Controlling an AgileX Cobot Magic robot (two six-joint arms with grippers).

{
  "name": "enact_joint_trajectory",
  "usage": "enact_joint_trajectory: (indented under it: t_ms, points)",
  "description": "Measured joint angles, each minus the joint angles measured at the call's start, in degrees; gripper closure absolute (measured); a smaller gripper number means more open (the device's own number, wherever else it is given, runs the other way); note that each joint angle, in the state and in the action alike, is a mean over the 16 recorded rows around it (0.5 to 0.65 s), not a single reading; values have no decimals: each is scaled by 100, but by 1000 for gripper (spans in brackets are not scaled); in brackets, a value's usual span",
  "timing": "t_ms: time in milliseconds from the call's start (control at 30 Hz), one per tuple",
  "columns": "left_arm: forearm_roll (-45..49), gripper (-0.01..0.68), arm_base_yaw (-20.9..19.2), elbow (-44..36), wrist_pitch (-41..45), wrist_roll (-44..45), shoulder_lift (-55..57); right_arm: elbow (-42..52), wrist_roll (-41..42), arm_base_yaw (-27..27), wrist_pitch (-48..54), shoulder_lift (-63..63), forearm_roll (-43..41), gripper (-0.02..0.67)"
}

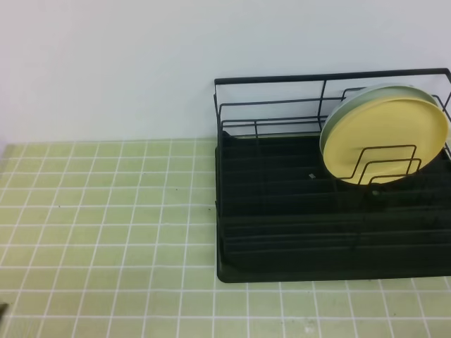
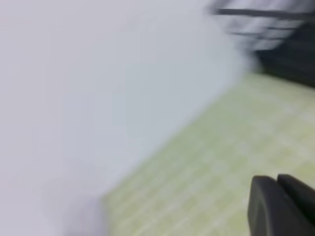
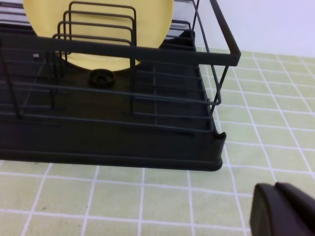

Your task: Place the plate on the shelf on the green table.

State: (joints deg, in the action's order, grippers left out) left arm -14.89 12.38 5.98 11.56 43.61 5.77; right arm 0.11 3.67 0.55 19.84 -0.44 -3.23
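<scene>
1. Green table [image 1: 106, 232]: tiled surface filling the exterior high view; a blurred bit of my left arm shows at the lower left edge there.
2. Shelf [image 1: 282, 232]: black wire rack standing on the table at right, against the wall.
3. Plate [image 1: 391, 141]: pale yellow, on edge inside the shelf, leaning back behind the wire loops [image 1: 387, 165], which I judge keep it from rolling forward. A blue-green plate [image 1: 352, 105] stands just behind it, touching or nearly so. Placement looks done.
4. Right claw [image 3: 283, 209]: shut on nothing, low over the tiles, apart from the shelf's near corner. This view alone shows the tray's drain knob [image 3: 101, 77].
5. Left claw [image 2: 280, 204]: closed, empty. View blurred; only wall, tiles and a far corner of the shelf.
</scene>
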Motion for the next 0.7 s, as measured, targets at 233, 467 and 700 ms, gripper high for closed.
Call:
enact_joint_trajectory:
  t_ms: [233, 467, 700]
  points:
    - [97, 674, -763, -512, -619, -11, -423, 0, 0, 0, -6, 0, -4, 651]
    - [-61, 674, -1030, -605, -470, -444, -615, 0, 0, 0, -7, 0, -6, 651]
    - [-79, 674, -1033, -605, 1, -1461, -612, 0, 0, 0, -8, 0, -6, 651]
